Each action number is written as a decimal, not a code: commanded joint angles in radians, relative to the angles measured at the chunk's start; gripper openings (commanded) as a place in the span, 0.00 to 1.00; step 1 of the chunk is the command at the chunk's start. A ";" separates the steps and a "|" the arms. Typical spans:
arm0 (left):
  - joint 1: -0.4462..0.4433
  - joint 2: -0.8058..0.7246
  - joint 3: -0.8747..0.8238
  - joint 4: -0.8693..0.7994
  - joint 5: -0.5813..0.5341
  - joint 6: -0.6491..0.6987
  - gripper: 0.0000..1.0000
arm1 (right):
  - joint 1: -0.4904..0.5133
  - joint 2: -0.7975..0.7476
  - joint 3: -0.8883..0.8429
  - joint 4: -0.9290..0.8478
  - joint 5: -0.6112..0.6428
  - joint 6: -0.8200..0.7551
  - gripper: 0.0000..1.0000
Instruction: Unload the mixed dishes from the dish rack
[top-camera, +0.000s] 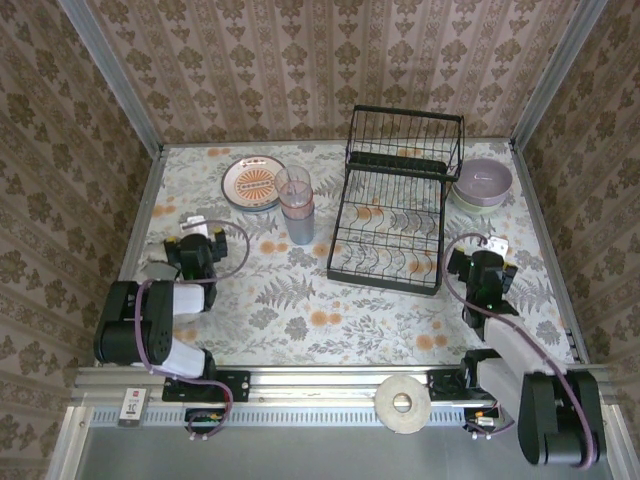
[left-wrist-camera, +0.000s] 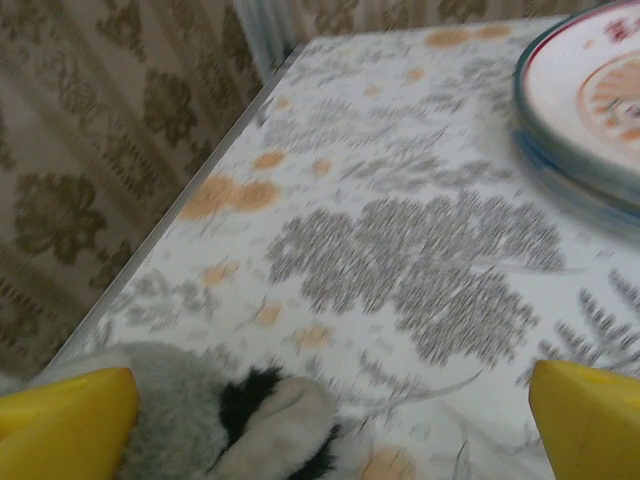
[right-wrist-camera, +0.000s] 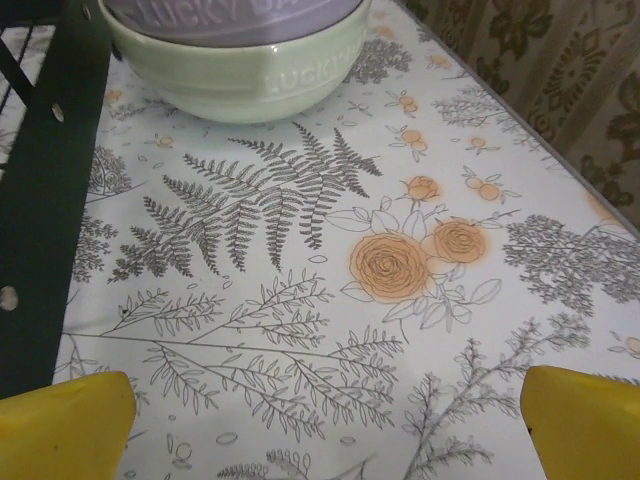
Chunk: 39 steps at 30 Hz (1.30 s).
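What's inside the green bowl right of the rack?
The lilac bowl is nested in the cream-green bowl, its rim standing above. The green bowl's floor beneath it is covered.

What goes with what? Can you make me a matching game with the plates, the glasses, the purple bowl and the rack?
Things:
1. plate stack
2. glass tumblers
3. lilac bowl
4. dish rack

Descriptions:
A. nested inside the cream-green bowl
B. black wire
C. pinkish, stacked upright beside the plates
D. orange pattern on top

Pairs: 1-D, 2-C, 3-A, 4-B.
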 joint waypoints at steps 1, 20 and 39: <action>0.004 0.074 0.032 0.092 0.105 0.021 1.00 | -0.016 0.077 0.041 0.246 -0.075 -0.042 1.00; -0.035 0.085 0.002 0.169 0.078 0.073 1.00 | -0.044 0.314 0.095 0.487 -0.314 0.010 1.00; -0.009 0.081 0.033 0.099 0.142 0.057 1.00 | 0.026 0.541 0.155 0.598 -0.315 -0.088 1.00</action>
